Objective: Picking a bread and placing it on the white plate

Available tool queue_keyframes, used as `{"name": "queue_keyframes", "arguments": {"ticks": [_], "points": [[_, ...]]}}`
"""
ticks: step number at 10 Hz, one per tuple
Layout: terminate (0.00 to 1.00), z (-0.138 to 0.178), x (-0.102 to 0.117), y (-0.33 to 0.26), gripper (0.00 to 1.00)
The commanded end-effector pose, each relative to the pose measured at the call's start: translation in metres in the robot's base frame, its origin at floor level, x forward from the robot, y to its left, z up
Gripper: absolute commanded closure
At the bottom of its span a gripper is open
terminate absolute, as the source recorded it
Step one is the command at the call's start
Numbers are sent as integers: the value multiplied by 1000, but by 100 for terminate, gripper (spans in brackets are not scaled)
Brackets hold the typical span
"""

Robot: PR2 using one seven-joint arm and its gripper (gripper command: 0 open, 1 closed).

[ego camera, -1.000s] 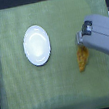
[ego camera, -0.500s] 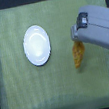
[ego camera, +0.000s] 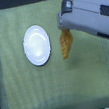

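Exterior view: bread (ego camera: 66, 45) partly covered by claw (ego camera: 64, 27), grip closed on it. Pick step judged in hand; carry toward white plate (ego camera: 37, 45) is required next.

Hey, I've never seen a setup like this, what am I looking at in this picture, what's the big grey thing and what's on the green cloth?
This is a single picture from a camera looking down on a table covered with a green cloth. The big grey shape entering from the exterior view's right is a robot arm; its pincer sits right over the top end of the bread, an orange-gold pastry. The pincer is closed on the bread. Apart from it, toward the exterior view's left, lies an empty white plate, where the bread is meant to go.
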Motion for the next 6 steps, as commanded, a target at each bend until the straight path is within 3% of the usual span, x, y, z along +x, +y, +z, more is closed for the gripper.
{"name": "queue_keyframes", "arguments": {"ticks": [1,6], "points": [[0,-5,40,124,100],[0,-40,44,193,100]]}}
